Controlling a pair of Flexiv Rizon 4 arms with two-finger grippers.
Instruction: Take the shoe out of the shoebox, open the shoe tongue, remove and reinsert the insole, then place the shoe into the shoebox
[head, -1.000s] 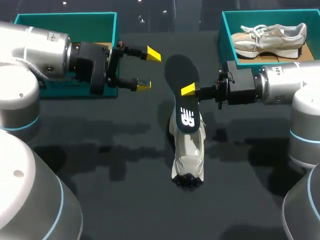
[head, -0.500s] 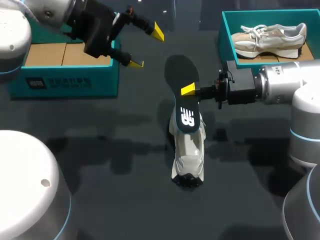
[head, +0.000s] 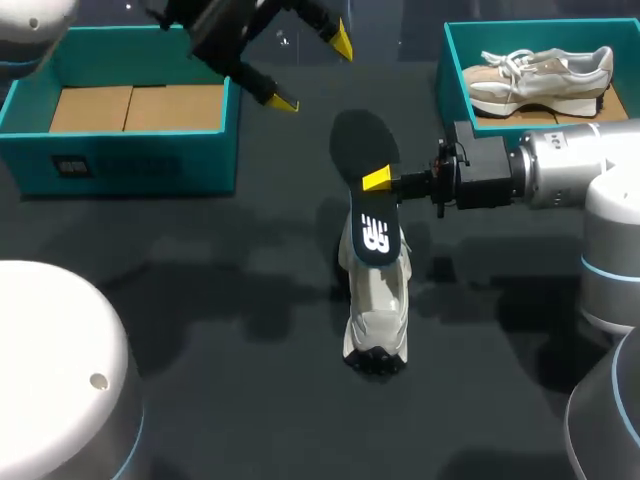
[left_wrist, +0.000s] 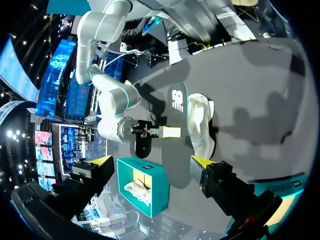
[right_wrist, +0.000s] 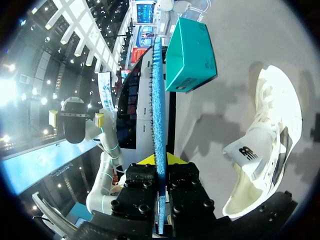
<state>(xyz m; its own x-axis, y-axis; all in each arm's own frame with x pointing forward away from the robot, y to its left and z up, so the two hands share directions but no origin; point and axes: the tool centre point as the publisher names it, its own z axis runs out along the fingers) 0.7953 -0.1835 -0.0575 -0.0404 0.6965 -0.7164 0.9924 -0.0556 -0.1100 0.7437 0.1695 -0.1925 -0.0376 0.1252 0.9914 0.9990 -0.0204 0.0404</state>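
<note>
Left gripper (head: 312, 72): raised above the worktop's (head: 230, 400) far edge, just beside the inner far corner of the left shoebox (head: 130, 165); its fingers are spread wide and nothing is held.
Right gripper (head: 380, 182): brought in from the right side over the middle of the worktop; its fingers are closed narrowly on the insole (head: 362, 150), which is pinched by one long edge.
Insole: black, held roughly flat, broad face up; the far end is pointed toward the far edge, and the near end, marked in white, is held in the air above the far end of the shoe (head: 378, 300).
Shoe: white, laid on the middle of the worktop, lengthwise from far to near, well apart from both boxes.
Left shoebox: teal, set at the far left corner; brown cardboard (head: 135, 108) is seen inside.
Right shoebox (head: 450, 70): teal, set at the far right corner; a second shoe (head: 540, 78) is laid in it.
Room for moving: a dark strip of worktop is left between the left shoebox and the shoe; the left gripper is kept well apart from the insole.
</note>
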